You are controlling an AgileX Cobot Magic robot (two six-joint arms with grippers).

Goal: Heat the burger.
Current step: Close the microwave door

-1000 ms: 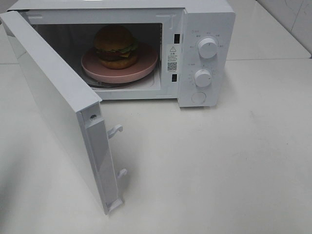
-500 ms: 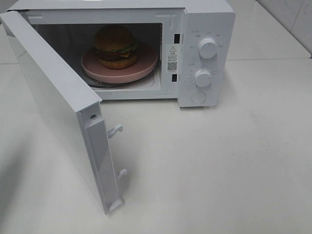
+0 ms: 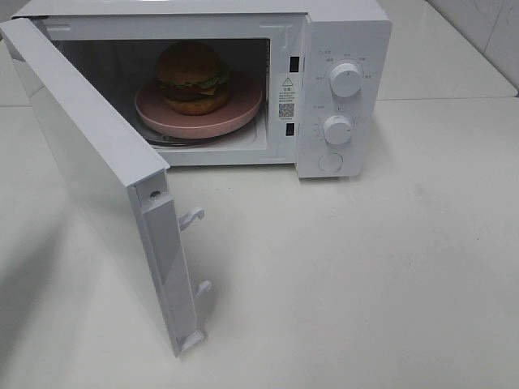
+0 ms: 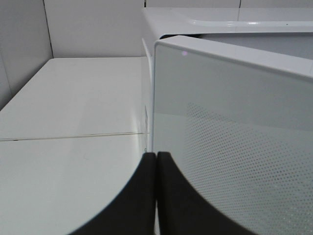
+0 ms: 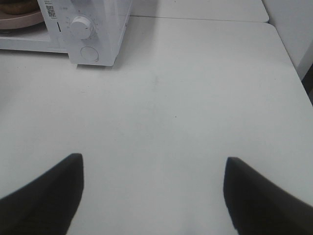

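Note:
The burger (image 3: 192,77) sits on a round pink plate (image 3: 243,109) inside the white microwave (image 3: 345,24). The microwave's door (image 3: 89,186) stands swung wide open toward the front left. In the left wrist view my left gripper (image 4: 156,155) is shut with nothing in it, its fingers pressed together just in front of the door's outer face (image 4: 234,127). My right gripper (image 5: 154,159) hangs open over bare table, well in front and to the right of the microwave (image 5: 105,29). Neither gripper shows in the exterior view.
Two white knobs (image 3: 346,79) (image 3: 337,130) and a round button (image 3: 331,162) sit on the microwave's right panel. Two latch hooks (image 3: 192,215) stick out of the door's free edge. The white table (image 3: 365,275) stretches to the front and right.
A soft shadow has spread across the table at the lower left of the exterior view. The burger, plate and door have not moved.

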